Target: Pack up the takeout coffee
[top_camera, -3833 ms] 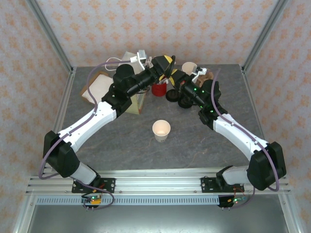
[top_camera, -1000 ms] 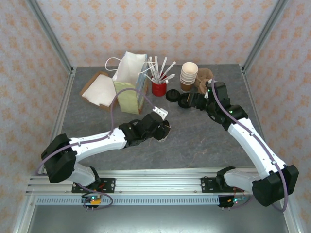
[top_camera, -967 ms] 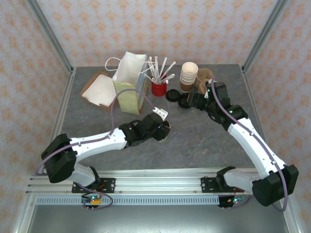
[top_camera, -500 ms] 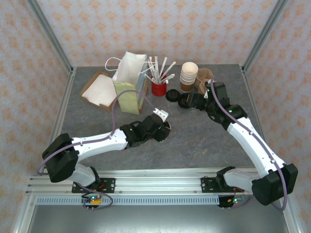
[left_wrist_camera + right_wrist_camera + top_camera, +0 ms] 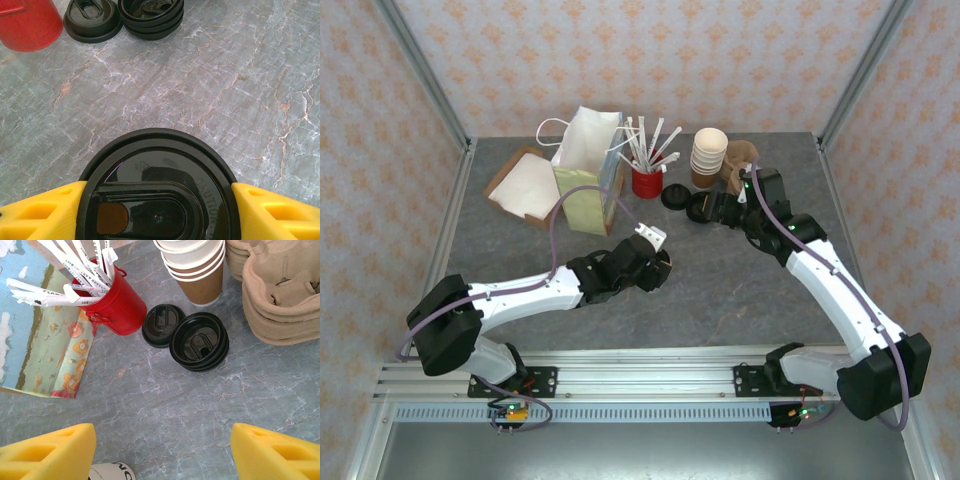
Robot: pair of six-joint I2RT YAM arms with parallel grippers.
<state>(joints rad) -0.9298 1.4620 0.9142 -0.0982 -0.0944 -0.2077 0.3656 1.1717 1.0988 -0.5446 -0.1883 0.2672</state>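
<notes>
The takeout coffee [image 5: 157, 200] stands on the grey table, and the left wrist view looks straight down on its round black lid. My left gripper [image 5: 159, 200] is shut on it, one yellow finger [image 5: 45, 212] pressed against each side of the lid. From above, the left gripper [image 5: 658, 262] sits mid-table and hides most of the cup. My right gripper [image 5: 712, 208] hovers open near the black lids, its yellow fingers [image 5: 50, 452] wide apart over bare table.
At the back stand a patterned paper bag [image 5: 590, 185], a red cup of straws [image 5: 646, 182], a stack of lidless cups [image 5: 709, 157] and pulp carriers [image 5: 740, 160]. Loose black lids [image 5: 200, 341] lie before them. A flat white-lined box [image 5: 525, 185] sits back left.
Earlier both arms reached to the back and the cup stood lidless mid-table. Now the lid is on and my left gripper holds the cup. Almost nothing moved in the last second.
</notes>
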